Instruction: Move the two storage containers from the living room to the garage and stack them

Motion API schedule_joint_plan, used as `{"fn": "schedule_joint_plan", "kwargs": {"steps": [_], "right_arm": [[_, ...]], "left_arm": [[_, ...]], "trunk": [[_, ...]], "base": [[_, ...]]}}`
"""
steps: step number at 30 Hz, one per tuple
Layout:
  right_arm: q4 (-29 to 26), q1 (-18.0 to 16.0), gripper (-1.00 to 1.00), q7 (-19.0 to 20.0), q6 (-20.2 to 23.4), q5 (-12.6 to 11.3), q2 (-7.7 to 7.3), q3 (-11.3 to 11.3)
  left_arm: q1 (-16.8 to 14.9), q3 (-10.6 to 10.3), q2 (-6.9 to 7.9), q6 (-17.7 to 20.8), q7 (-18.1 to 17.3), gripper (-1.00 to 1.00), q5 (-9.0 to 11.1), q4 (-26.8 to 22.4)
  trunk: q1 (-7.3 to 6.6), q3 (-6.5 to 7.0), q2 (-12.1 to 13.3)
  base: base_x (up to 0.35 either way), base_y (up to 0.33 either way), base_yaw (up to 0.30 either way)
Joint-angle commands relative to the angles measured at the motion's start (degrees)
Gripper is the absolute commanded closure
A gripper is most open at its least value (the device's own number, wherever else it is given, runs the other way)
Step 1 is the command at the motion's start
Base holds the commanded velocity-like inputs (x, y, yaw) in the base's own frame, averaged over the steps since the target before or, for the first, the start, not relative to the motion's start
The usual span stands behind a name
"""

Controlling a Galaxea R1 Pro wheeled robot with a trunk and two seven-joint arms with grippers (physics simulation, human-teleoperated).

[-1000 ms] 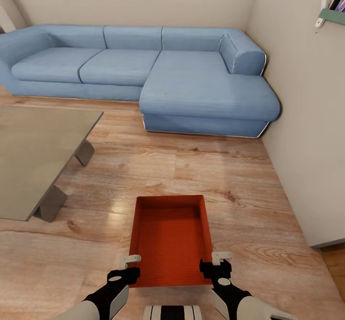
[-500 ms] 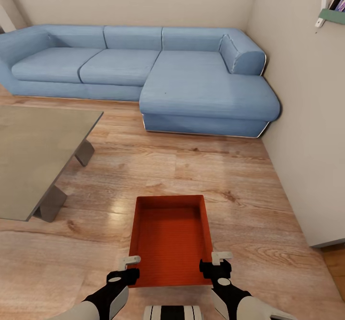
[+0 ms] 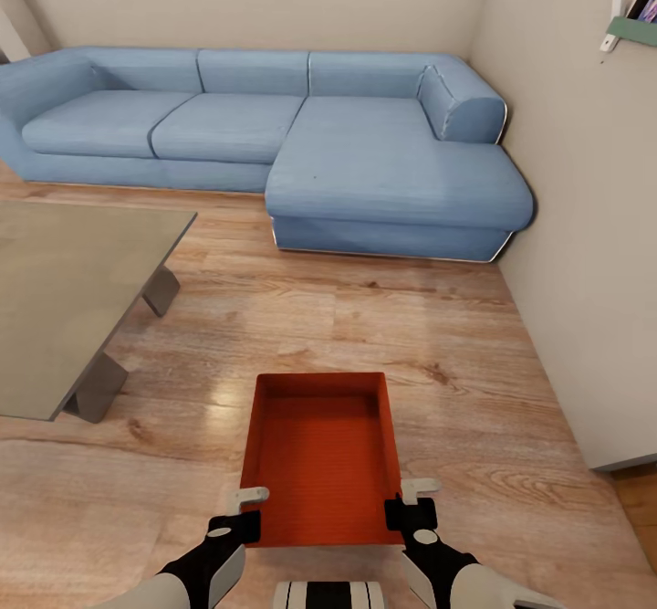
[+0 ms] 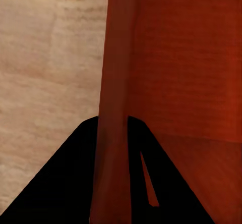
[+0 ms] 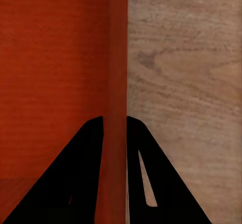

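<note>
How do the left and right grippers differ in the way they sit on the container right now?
The left gripper straddles the storage container's left wall, while the right gripper straddles its right wall. In the wrist views, the left gripper's fingers have the wall running tilted between them; the right gripper's fingers have it running straight. Both sit near the container's near corners, one finger inside and one outside.

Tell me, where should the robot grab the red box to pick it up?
By its two long side walls, one claw on each, coming down from above. The box is open-topped with thin, low walls, so fingers can straddle a wall. The left claw and right claw already sit that way near the close end.
</note>
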Motion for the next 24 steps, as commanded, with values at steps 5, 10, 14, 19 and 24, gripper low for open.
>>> {"fn": "schedule_joint_plan", "kwargs": {"steps": [5, 10, 14, 19, 24], "right_arm": [[0.01, -0.04, 1.00, -0.50, -0.36, -0.07, 0.00, -1.63], [0.01, -0.04, 1.00, -0.50, -0.36, -0.07, 0.00, -1.61], [0.01, -0.04, 1.00, -0.50, -0.36, -0.07, 0.00, -1.57], [0.01, -0.04, 1.00, -0.50, -0.36, -0.07, 0.00, -1.56], [0.01, -0.04, 1.00, -0.50, -0.36, -0.07, -0.05, -1.62]], "left_arm": [[-0.02, 0.30, 0.07, -0.07, 0.42, 1.00, -0.08, 0.13], [-0.02, 0.32, 0.04, -0.07, 0.46, 1.00, -0.08, 0.14], [-0.02, 0.33, 0.06, -0.07, 0.47, 1.00, -0.08, 0.14], [-0.02, 0.34, 0.07, -0.07, 0.47, 1.00, -0.08, 0.14], [-0.02, 0.34, 0.08, -0.07, 0.43, 1.00, -0.08, 0.14]], "trunk": [[-0.01, -0.03, -0.01], [-0.01, -0.03, -0.01], [-0.01, -0.03, -0.01], [-0.01, -0.03, -0.01], [-1.11, 0.87, 1.99]], "base": [[0.000, 0.000, 0.000], [0.000, 0.000, 0.000], [0.000, 0.000, 0.000], [0.000, 0.000, 0.000], [0.000, 0.000, 0.000]]}}
